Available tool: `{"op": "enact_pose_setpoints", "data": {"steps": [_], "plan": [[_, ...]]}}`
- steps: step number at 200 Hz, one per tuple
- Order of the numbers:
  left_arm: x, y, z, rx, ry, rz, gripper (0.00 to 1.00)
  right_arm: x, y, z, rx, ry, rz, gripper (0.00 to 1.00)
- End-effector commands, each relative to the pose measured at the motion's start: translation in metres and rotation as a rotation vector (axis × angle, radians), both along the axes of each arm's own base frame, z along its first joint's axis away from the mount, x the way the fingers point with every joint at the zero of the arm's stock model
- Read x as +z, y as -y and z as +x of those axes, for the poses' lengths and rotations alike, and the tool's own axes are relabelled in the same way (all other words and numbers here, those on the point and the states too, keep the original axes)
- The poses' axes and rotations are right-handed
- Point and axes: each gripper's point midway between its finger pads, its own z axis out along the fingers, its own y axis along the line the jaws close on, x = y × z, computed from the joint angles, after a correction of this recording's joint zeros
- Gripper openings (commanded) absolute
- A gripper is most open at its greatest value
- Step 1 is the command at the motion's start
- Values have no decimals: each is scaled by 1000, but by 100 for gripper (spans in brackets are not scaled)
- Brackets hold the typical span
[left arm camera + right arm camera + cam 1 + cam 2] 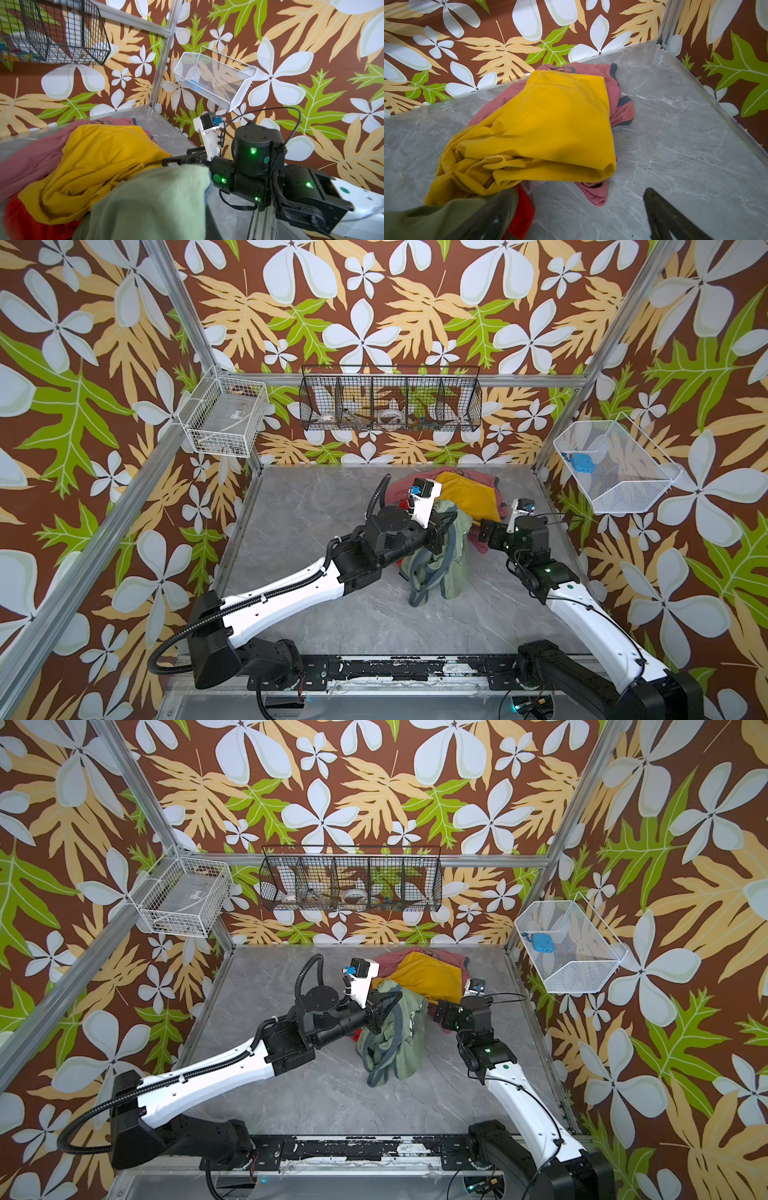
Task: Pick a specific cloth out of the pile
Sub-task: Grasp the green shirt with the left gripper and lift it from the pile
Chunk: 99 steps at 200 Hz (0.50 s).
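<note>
The left gripper [445, 526] is clenched on the upper end of the olive-green cloth [438, 568], a soft garment with grey-blue trim bands, and holds it raised above the grey marble-patterned desk [332, 614]. In both top views the olive-green cloth [399, 1048] hangs from the shut jaws in a long crumpled drape, and its lower end reaches down to the desk, on the near side of the pile [428, 977]. In the left wrist view the olive-green fabric [155, 203] fills the lower part of the picture and hides the gripper's own jaws.

The pile lies near the back edge of the desk. A mustard-yellow cloth [550, 124] lies on top, folded over a dusty-pink cloth with dark grey trim [620, 108]. A bright red cloth [525, 212] shows under the yellow cloth's near edge.

The right gripper [578, 191] is released, its jaws spread wide with nothing between them. It hovers low at the near right side of the pile, just beside the hanging olive-green cloth. In a top view the right gripper [482, 531] points toward the left gripper, the two close together but apart.
</note>
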Motion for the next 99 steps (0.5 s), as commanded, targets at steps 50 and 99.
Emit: {"op": "enact_pose_setpoints", "data": {"steps": [50,99], "plan": [[55,-36,5,135,157,69,0,8,-10,5,40,38,47,100],[81,-81,15,328,245,134,0,5,-17,5,70,37,75,99]]}}
